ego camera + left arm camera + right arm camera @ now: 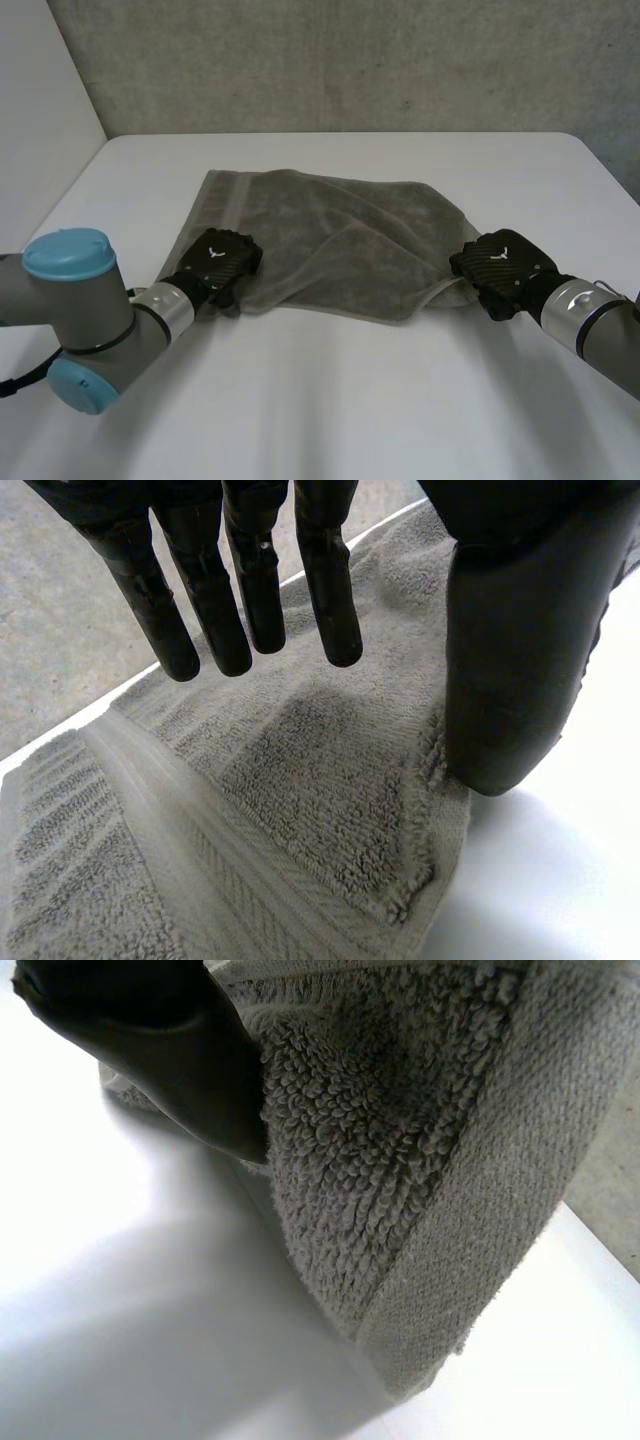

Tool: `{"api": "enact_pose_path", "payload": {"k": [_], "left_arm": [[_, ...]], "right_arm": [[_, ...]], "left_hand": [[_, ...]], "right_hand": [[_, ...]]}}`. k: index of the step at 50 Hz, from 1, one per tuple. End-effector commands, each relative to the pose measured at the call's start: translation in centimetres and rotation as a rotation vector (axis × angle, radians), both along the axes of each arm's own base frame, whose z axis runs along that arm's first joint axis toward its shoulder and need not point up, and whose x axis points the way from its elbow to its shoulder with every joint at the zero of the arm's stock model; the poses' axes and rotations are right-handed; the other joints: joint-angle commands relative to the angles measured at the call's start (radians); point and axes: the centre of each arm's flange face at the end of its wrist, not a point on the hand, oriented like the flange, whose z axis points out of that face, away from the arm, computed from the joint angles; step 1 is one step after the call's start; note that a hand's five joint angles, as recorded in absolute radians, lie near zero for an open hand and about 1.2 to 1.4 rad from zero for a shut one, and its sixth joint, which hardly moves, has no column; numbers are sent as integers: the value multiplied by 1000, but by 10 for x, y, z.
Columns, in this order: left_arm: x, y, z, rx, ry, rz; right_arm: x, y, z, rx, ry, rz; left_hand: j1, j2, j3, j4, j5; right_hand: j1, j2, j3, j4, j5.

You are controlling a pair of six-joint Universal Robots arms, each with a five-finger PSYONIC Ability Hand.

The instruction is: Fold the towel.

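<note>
No legible text — pale Y-shaped mark on left hand [220, 258], right hand [500, 262].

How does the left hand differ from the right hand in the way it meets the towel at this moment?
The left hand keeps its fingers straight over the towel and grips nothing, while the right hand pinches it with the thumb. Under the left hand the corner lies flat on the table; at the right hand the corner is raised off it. Both hands are black, each at a near corner.
</note>
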Motion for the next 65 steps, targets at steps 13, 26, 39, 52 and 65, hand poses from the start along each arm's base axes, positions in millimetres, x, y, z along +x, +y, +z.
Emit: {"api": "enact_pose_path", "payload": {"k": [13,26,39,52,65], "left_arm": [[-8,-1,-6,13,-6,-21],[2,-23,47,-68,7,80],[24,2,211,-405,199,115],[54,-12,230,-404,267,138],[25,-110,181,-324,249,143]], "right_arm": [[-1,-2,-1,-4,2,-2],[-3,-21,45,-40,-98,-115],[-7,-2,209,-250,-289,-134],[-13,-34,188,-192,-132,-154],[46,-109,171,-433,-65,-173]], "left_hand": [[445,441,432,432,443],[862,857,848,848,860],[862,857,848,848,860],[862,857,848,848,860],[862,857,848,848,860]], "right_hand": [[67,98,68,54,61],[67,98,68,54,61],[67,98,68,54,61],[67,98,68,54,61],[67,98,68,54,61]]}}
